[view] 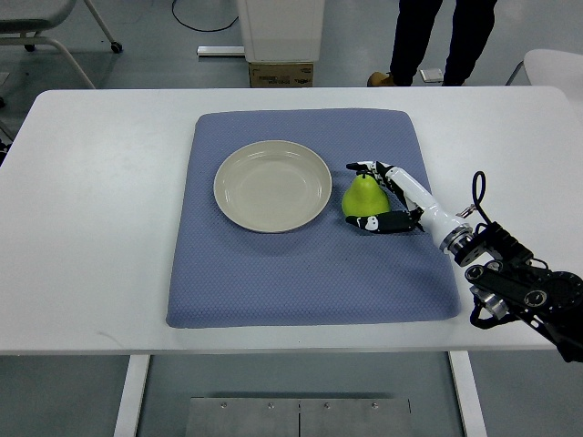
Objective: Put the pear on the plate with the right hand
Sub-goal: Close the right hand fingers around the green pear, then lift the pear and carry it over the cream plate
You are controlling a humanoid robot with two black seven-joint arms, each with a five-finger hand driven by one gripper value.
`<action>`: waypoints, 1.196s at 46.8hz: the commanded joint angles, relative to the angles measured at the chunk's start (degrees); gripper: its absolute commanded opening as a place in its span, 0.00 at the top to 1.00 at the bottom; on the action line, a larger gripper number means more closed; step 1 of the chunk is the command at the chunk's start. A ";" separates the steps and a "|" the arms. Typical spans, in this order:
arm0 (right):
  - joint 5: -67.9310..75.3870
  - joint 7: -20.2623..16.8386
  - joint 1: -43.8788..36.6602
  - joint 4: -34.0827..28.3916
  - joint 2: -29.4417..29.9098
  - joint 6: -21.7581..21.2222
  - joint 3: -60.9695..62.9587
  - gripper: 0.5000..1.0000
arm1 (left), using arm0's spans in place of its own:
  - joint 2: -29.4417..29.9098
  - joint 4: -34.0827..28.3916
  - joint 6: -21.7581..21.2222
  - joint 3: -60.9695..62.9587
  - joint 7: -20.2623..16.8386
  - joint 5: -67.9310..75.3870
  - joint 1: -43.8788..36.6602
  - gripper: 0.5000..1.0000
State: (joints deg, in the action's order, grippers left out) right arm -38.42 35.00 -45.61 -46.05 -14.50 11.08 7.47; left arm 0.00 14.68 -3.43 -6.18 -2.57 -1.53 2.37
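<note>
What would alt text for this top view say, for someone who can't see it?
A robot's right hand wraps around a green pear standing on a blue mat, just right of an empty cream plate. The mat lies on a white table.

I see the green pear (pixel 363 195) standing upright on the blue mat, just beside the plate (pixel 272 186), at its 3 o'clock. The plate is round, cream-coloured and empty, lying flat on the mat's back-left part.

Person (pixel 444 41) cut off above legs at top edge; pear (pixel 362 195) partly behind fingers.
</note>
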 commanded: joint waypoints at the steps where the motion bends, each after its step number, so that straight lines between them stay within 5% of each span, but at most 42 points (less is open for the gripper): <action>1: 0.01 0.00 -0.01 0.00 0.00 0.00 -0.44 0.26 | 0.00 0.00 0.00 -0.06 0.02 0.03 0.00 0.00; 17: 0.01 0.00 -0.01 0.00 0.00 0.00 -1.50 0.28 | 0.00 0.00 0.00 -0.06 0.02 0.03 0.00 0.00; 21: 0.01 0.00 0.08 0.26 0.00 0.00 -1.50 0.45 | 0.00 0.00 0.00 0.03 0.02 0.03 0.00 0.00; 27: 0.01 0.00 0.08 1.75 0.61 0.00 -2.11 1.00 | 0.00 0.00 0.00 0.03 0.02 -0.05 0.00 0.00; 56: 1.16 0.00 -6.07 0.79 3.60 -0.53 2.28 1.00 | 0.00 0.00 0.00 0.03 0.02 0.03 0.00 0.00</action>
State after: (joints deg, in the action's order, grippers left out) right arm -37.26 35.00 -50.47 -45.32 -12.00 10.51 9.73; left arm 0.00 14.68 -3.43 -6.21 -2.55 -1.52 2.38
